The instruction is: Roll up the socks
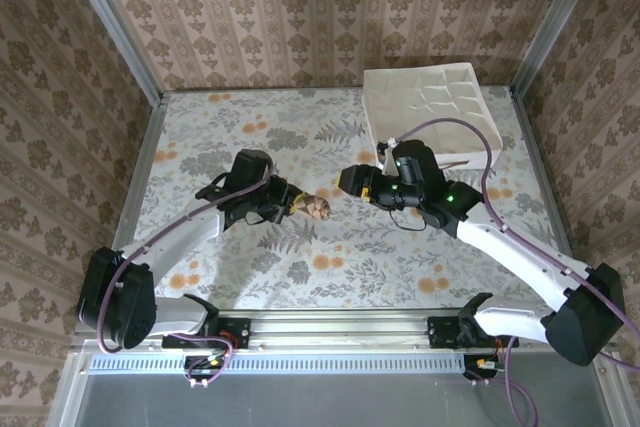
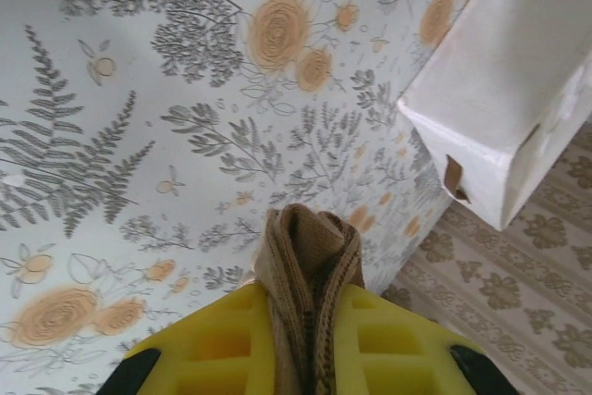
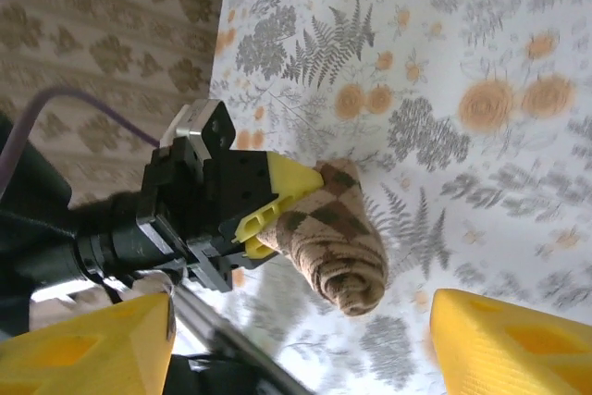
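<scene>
My left gripper [image 1: 297, 203] is pinched tight on the sock bundle [image 1: 318, 207], near the middle of the table [image 1: 250, 277] and a little toward its left edge. In my left wrist view, the two yellow fingers [image 2: 222, 344] press in from either side of the gripper [image 2: 310, 344]. The brown knit [image 2: 310, 247] is squeezed between them into a narrow folded ridge that pokes out past the tips.

From my right wrist camera I see the same grip from the other side. One yellow fingertip of the left gripper [image 3: 268, 196] bites the near end of the bundle [image 3: 338, 238]. The rest sticks out as a thick roll with brown and cream argyle diamonds and a coiled end showing the layers. The roll hangs above the floral cloth. I cannot tell whether it holds one sock or both.

My right gripper [image 1: 352, 182] is spread wide and grips nothing. Its two yellow fingers [image 3: 92, 339] sit at the lower corners of its wrist view, far apart, and the gripper [image 3: 301, 330] points at the free end of the roll. From above, it sits just to the right of the bundle with a small gap between them, facing my left gripper across the roll.

A white box with folded dividers [image 1: 430, 97] stands at the far right corner of the table, well away from my left gripper. One of its corners [image 2: 499, 108] also shows in my left wrist view, beyond the pinched knit.
</scene>
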